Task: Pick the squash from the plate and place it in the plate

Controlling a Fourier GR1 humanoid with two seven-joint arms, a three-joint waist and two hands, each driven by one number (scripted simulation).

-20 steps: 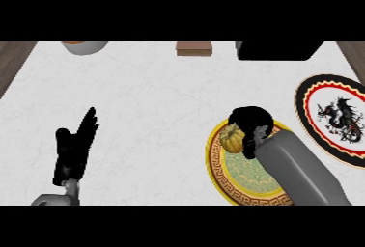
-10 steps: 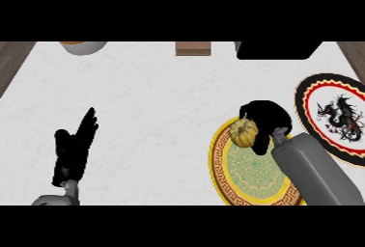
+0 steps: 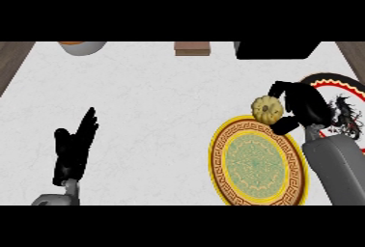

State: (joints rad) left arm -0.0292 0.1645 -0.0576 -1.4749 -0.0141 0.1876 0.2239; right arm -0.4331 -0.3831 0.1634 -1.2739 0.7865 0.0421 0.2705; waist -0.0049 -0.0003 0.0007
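Note:
A small yellow ribbed squash (image 3: pixel 269 109) is held in my right hand (image 3: pixel 303 107), whose fingers curl round it above the far edge of the yellow plate (image 3: pixel 255 161) with the green patterned centre. That plate carries nothing. Behind the hand, at the right edge, lies a white plate (image 3: pixel 342 113) with a black and red rim and a dark dragon figure, partly hidden by the hand and forearm. My left hand (image 3: pixel 73 148) rests open at the lower left, fingers pointing up.
Along the counter's far edge stand a bowl (image 3: pixel 82 47) at the left, a small brown block (image 3: pixel 192 48) in the middle and a black box (image 3: pixel 276 50) to the right. The counter's left edge borders a wooden floor.
My right hand has lifted the squash off the yellow plate and carried it up and to the right, toward the white plate. The left hand has stayed still.

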